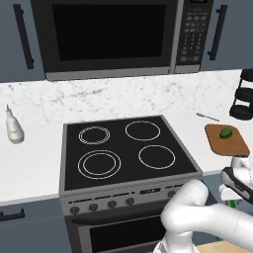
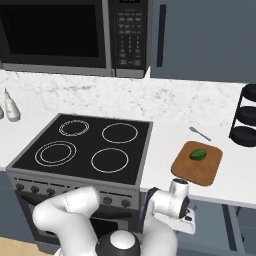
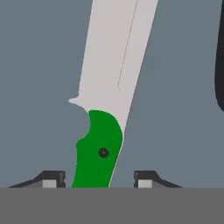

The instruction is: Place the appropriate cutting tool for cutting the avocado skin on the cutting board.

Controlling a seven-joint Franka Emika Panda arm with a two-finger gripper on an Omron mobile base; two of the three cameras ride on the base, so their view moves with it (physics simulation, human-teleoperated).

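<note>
A knife [image 3: 114, 61] with a pale blade and a green handle [image 3: 98, 148] points away from me in the hand view, in front of a grey cabinet front. My gripper [image 3: 100, 180] is shut on the handle. The hand hangs low, below the counter edge to the right of the stove, and my gripper [image 1: 236, 196] [image 2: 188, 216] is partly hidden there. The brown cutting board [image 1: 234, 147] [image 2: 199, 174] lies on the white counter above it. The green avocado [image 1: 226, 133] [image 2: 198, 154] rests on the board's far half.
A black stove [image 1: 123, 148] [image 2: 85, 147] sits left of the board under a microwave [image 1: 108, 34]. A metal utensil [image 1: 207, 116] [image 2: 199, 133] lies behind the board. A black tiered rack [image 1: 244, 96] [image 2: 246, 117] stands at the far right, and a bottle [image 1: 14, 128] [image 2: 11, 111] at the far left.
</note>
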